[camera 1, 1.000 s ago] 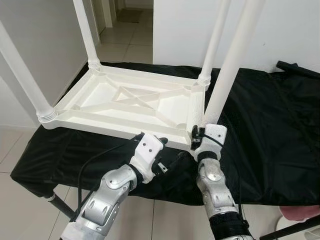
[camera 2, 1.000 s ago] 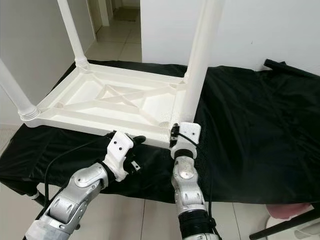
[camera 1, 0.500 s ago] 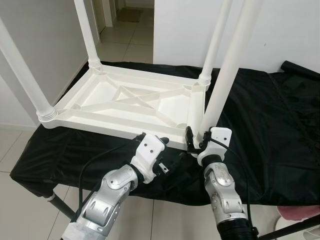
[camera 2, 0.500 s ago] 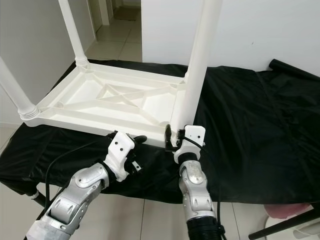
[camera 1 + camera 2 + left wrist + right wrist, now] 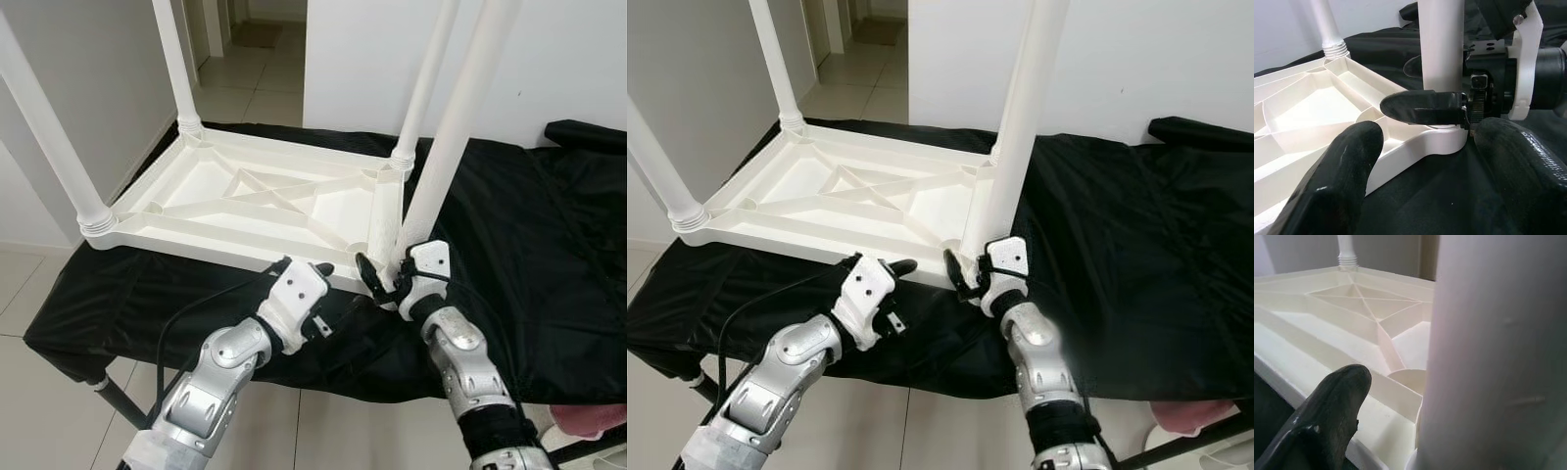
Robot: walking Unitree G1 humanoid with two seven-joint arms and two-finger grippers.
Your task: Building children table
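Note:
A white plastic children's table lies upside down on a black cloth. Three legs stand screwed into its corners. The fourth leg stands upright in the near right corner socket. My right gripper is open around this leg's base, with one black finger across its front and the other behind it. My left gripper hovers open at the table's near rim, just left of that corner, with nothing between its fingers.
The cloth covers a low stand whose metal leg shows at the lower left. White walls stand behind and to the left, with a tiled corridor beyond. Something pink lies on the floor at the lower right.
My right forearm has swung out to the right and its wrist has turned around the leg's base, so one finger now points left. The left gripper has stayed put.

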